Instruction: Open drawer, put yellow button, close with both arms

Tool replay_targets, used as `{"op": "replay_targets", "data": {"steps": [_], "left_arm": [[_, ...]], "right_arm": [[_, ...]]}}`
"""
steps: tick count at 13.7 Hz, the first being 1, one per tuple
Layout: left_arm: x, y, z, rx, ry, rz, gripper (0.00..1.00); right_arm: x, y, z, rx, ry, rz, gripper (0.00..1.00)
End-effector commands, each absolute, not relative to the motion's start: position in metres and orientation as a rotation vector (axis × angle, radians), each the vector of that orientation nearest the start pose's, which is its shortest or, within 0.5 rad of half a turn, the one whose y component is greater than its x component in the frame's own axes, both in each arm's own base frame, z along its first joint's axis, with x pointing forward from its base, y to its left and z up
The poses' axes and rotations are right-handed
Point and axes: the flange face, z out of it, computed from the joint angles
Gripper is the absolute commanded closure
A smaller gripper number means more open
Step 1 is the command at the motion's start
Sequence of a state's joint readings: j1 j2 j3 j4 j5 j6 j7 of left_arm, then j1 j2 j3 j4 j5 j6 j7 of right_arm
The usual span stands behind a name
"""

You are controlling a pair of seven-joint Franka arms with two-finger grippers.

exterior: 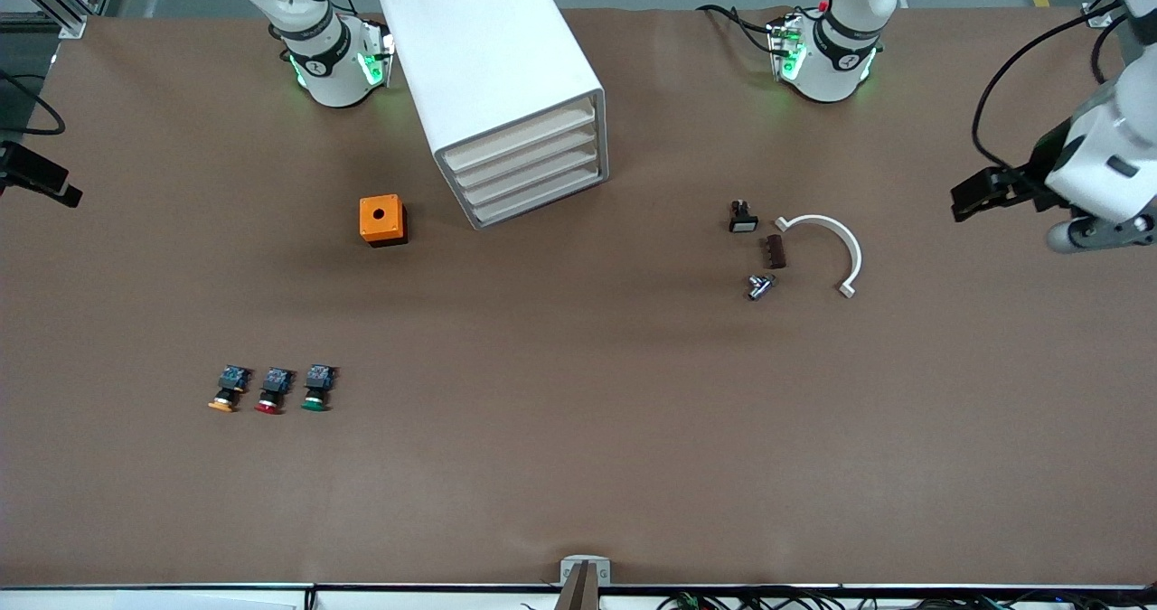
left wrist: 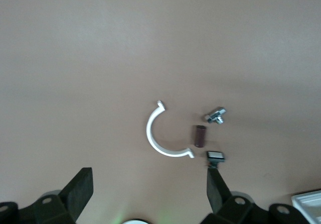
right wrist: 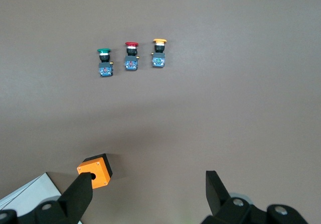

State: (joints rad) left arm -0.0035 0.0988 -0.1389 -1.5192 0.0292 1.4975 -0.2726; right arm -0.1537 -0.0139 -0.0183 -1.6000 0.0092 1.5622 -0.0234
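The white cabinet (exterior: 488,59) stands between the two arm bases, and its top drawer (exterior: 520,136) is shut like the three below it. The yellow button (exterior: 226,391) lies near the front camera toward the right arm's end, outermost in a row with a red-capped and a green-capped one; it also shows in the right wrist view (right wrist: 159,50). My right gripper (exterior: 36,176) is open and empty, high over the table's edge at that end (right wrist: 148,181). My left gripper (exterior: 985,192) is open and empty, high over the left arm's end (left wrist: 149,179).
An orange box with a hole (exterior: 382,220) sits beside the cabinet. A white half-ring (exterior: 827,244), a brown block (exterior: 775,251), a metal fitting (exterior: 759,286) and a small black switch (exterior: 742,217) lie toward the left arm's end. The red button (exterior: 273,391) and green button (exterior: 316,389) lie beside the yellow one.
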Motion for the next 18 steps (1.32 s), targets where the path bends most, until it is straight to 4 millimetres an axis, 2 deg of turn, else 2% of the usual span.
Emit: {"op": "replay_targets", "data": {"steps": [1,2,4,6,7,9,10,12,14,15,16,17,18], "left_arm": [[0.583,-0.092,0.557,-3.104,-0.333,0.301,0.00],[0.584,-0.108,0.544,-3.083,-0.434,0.346,0.00],[0.589,-0.120,0.516,-2.992,-0.666,0.432,0.00],[0.590,-0.138,0.483,-2.838,-0.904,0.529,0.00],[0.587,-0.157,0.474,-2.787,-0.974,0.534,0.00],[0.578,-0.201,0.454,-2.689,-1.129,0.593,0.00],[0.574,-0.226,0.435,-2.600,-1.275,0.691,0.00],[0.567,-0.259,0.408,-2.443,-1.459,0.852,0.00],[0.554,-0.296,0.390,-2.302,-1.568,0.999,0.00],[0.542,-0.325,0.382,-2.180,-1.648,1.068,0.00],[0.536,-0.345,0.368,-2.033,-1.731,1.098,0.00],[0.538,-0.358,0.362,-1.921,-1.811,1.131,0.00],[0.532,-0.377,0.353,-1.789,-1.847,1.217,0.01]], "right_arm": [[0.566,-0.095,0.574,-3.113,0.241,0.091,0.00],[0.576,-0.095,0.553,-3.111,0.249,0.115,0.00],[0.600,-0.095,0.499,-3.114,0.244,0.113,0.00],[0.620,-0.116,0.409,-3.126,0.265,0.067,0.00],[0.630,-0.119,0.361,-3.128,0.270,0.055,0.00],[0.641,-0.122,0.288,-3.125,0.279,0.067,0.00],[0.644,-0.122,0.262,-3.118,0.293,0.073,0.00],[0.645,-0.120,0.238,-3.117,0.302,0.076,0.00],[0.647,-0.121,0.226,-3.105,0.323,0.052,0.00],[0.649,-0.121,0.221,-3.100,0.331,0.023,0.00],[0.650,-0.120,0.215,-3.100,0.331,0.013,0.01],[0.651,-0.121,0.212,-3.098,0.339,-0.009,0.02],[0.652,-0.119,0.202,-3.100,0.335,-0.021,0.03]]}}
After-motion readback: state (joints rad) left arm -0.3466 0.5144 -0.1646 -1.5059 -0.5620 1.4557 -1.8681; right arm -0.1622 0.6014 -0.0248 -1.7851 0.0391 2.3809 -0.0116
